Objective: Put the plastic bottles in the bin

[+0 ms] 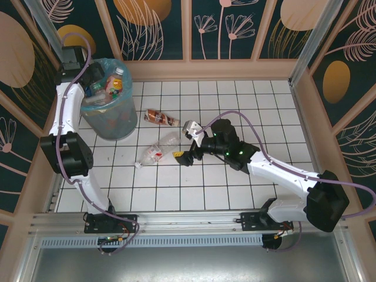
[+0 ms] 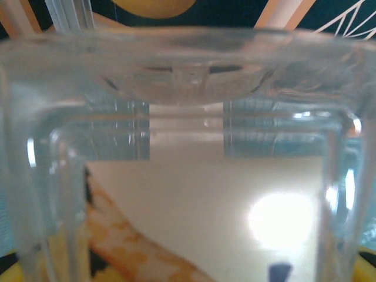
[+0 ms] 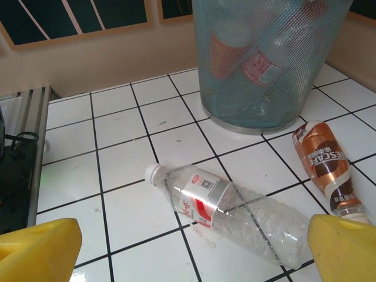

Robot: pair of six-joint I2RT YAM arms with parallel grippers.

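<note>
Two on open tiles [image 3: 123, 194]: brown bottle [image 3: 326, 167], clear bottle [image 3: 235, 211] under the wide-gaping right gripper [image 3: 194, 249]; left gripper [image 1: 93, 77] at the bin [image 1: 114, 120] rim, grip unreadable.

Top external: high up, behind the arm bases [image 1: 108, 223], looking down over the whole tiled tabletop [image 1: 235, 176] from far off.
Left wrist: pressed against clear plastic [image 2: 188, 88], too near and blurred to tell its facing.
Right wrist: low above mid-tabletop, facing the far-left corner, close.
Shared, top external and right wrist: the bin [image 1: 111, 120], clear bottle [image 1: 154, 154] and brown bottle [image 1: 161, 117] toward that corner.
</note>
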